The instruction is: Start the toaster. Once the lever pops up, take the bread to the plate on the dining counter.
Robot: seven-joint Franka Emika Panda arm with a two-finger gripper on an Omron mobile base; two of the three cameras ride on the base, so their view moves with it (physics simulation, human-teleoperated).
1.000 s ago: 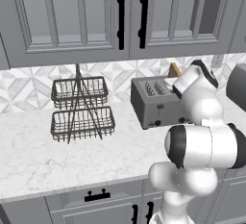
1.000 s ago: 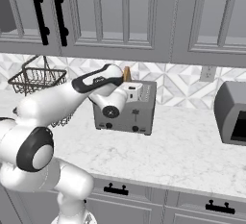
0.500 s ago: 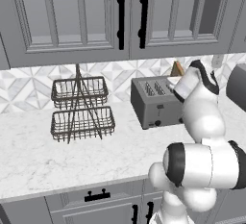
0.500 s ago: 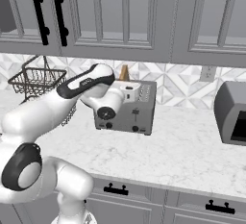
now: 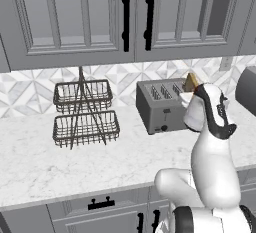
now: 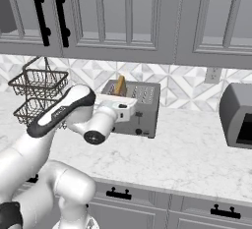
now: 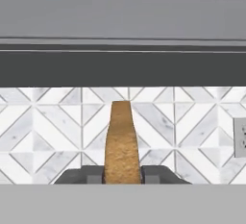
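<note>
My gripper (image 7: 123,176) is shut on the bread (image 7: 121,141), a tan slice with a darker crust that stands upright between the two dark fingertips (image 7: 93,175). In the left base view, the bread (image 5: 191,82) sticks up over the right end of the grey four-slot toaster (image 5: 160,108). My hand sits right under it, in front of that end. In the right base view the bread (image 6: 119,85) rises above my gripper (image 6: 119,100) at the toaster's (image 6: 142,106) left end. The plate and the dining counter are out of view.
A two-tier black wire basket (image 5: 85,113) stands left of the toaster on the marble worktop (image 5: 75,162). A dark grey appliance (image 6: 238,115) sits at the right. Grey wall cabinets (image 5: 125,17) hang low above, and an outlet (image 6: 212,74) is on the tiled wall.
The arm has swung its elbow down and around. The hand with the bread has drawn slightly back and lower from above the toaster, the grip unchanged.
</note>
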